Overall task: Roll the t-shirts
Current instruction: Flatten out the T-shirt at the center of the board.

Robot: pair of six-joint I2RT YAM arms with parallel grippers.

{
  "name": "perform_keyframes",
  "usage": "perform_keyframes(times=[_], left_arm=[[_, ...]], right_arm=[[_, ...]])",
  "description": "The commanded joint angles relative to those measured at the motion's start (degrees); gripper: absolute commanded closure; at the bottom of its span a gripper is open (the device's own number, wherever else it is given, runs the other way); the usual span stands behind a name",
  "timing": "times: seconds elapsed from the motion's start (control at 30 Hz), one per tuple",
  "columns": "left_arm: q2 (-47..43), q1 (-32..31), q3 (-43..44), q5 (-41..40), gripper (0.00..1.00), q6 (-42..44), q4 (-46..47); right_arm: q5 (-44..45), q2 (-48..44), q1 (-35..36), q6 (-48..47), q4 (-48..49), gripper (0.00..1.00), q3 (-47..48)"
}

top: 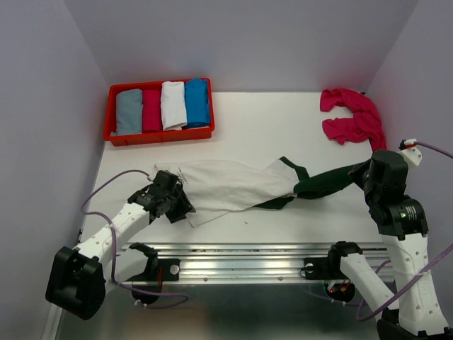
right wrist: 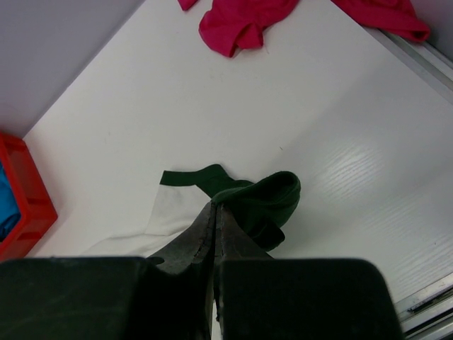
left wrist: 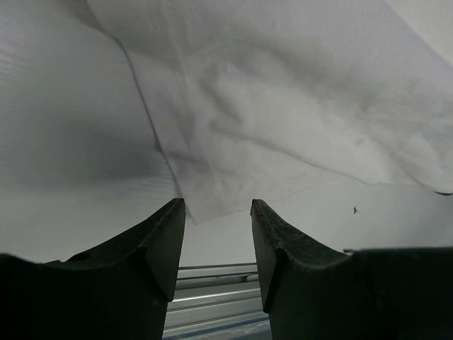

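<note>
Noted cream-white t-shirt with dark green sleeves (top: pixel 226 185), soft cloth, stretched sideways across the near middle of the flat white table (top: pixel 283 127). Not yet rolled. Body wrinkled, one green sleeve drawn out toward the right.

Found right gripper (right wrist: pixel 214 207) pinched fully closed on that green sleeve, with cloth bunched at the tips. The gripped part of the sleeve is off the surface.

Found left gripper (left wrist: pixel 218 212) at the opposite, hem end with jaws part-way apart and nothing clamped. Hem corner just ahead of the fingertips. Bare table and metal rail (left wrist: pixel 212 283) visible through the gap.

Logged crumpled magenta-pink t-shirt (top: pixel 354 117) at far right, well apart from both grippers. Logged red plastic tray (top: pixel 159 137) at far left with four rolled garments (top: pixel 163 105) side by side.

Risks, as judged:
- Closing the left jaws where they stand likely to catch air or a single loose layer, given the hem just past the tips.
- Pulling further on the right could slide the whole shirt away from the left, with nothing pinning the hem.
- Held only by a thin sleeve, so could slip out or stretch under tension.
- Rolling over the present wrinkles and twist likely to give a lopsided, loose roll.
</note>
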Motion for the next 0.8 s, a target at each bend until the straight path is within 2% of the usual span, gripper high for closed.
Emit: perform_keyframes(times=[0.0, 0.13, 0.53, 0.6, 0.67, 0.7, 0.77], left_arm=[[-2.17, -4.51, -1.54, -3.01, 0.47, -6.02, -1.13], [-0.85, -8.12, -1.98, -4.24, 0.46, -8.92, -0.79], [9.17, -11.74, -2.86, -7.39, 0.45, -10.25, 4.48], [10.57, -11.65, -1.55, -8.37, 0.54, -10.16, 4.58], [11.28, -11.65, 0.81, -10.11, 0.79, -9.02, 2.56], [11.45, -11.65, 4.13, -11.0, 1.0, -8.41, 1.25], [10.32, -11.12, 8.45, -15.11, 1.0, -5.95, -3.76]], right_arm=[[-0.01, -0.35, -0.24, 0.22, 2.14, 0.99, 0.25], [-0.53, -0.26, -0.24, 0.75, 2.32, 0.99, 0.07], [-1.15, -0.35, -0.24, 0.66, 2.58, 0.99, -0.02], [-1.15, -0.26, -0.24, 0.66, 2.67, 0.99, -0.11], [-1.15, -0.18, -0.24, 0.57, 2.76, 0.99, -0.19], [-1.24, 0.0, -0.24, 0.48, 3.02, 0.99, -0.11], [-1.06, 0.87, -0.24, -0.39, 3.46, 0.99, 0.94]])
